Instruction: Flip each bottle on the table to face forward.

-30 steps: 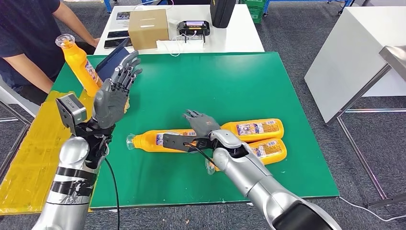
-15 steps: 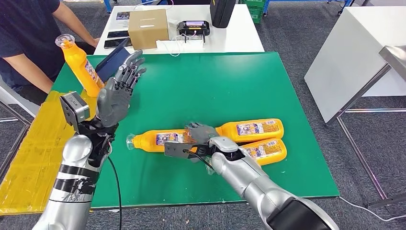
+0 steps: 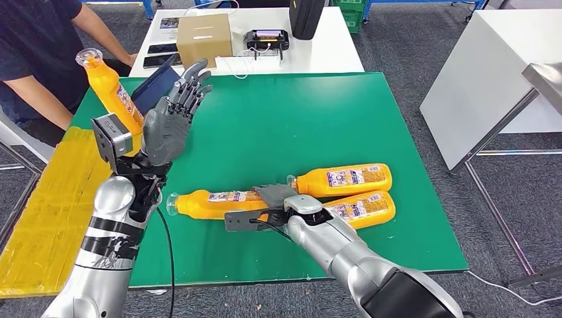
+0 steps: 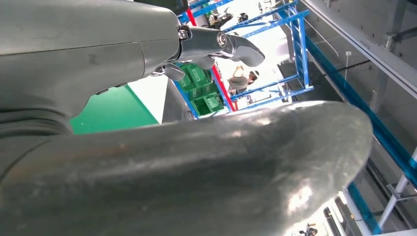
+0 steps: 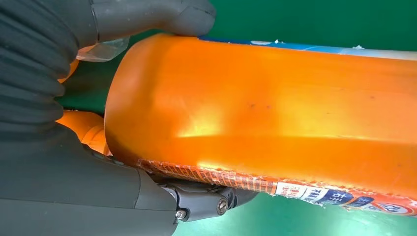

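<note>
Three orange bottles lie on the green table point(image 3: 298, 112). My right hand point(image 3: 275, 197) grips the base end of the left lying bottle point(image 3: 205, 204), whose cap points left. In the right wrist view my thumb point(image 5: 152, 17) lies over that bottle point(image 5: 275, 108) and darker fingers point(image 5: 206, 204) curl under it. Two more bottles point(image 3: 344, 179) point(image 3: 363, 207) lie side by side just right of the hand. A fourth bottle point(image 3: 109, 83) stands tilted at the far left corner, its base hidden behind my left hand point(image 3: 173, 112). That hand is raised, fingers spread and holding nothing.
A person point(image 3: 40, 46) sits at the far left beside the tilted bottle. A dark tablet point(image 3: 156, 83) leans at the table's far left edge. Behind is a white table with a cardboard box point(image 3: 205, 36) and a device point(image 3: 267, 40). Yellow matting point(image 3: 46, 212) lies left; another white table point(image 3: 490, 73) stands right.
My right hand has closed around the left lying bottle and shifted it slightly left. My left hand has barely moved, still spread.
</note>
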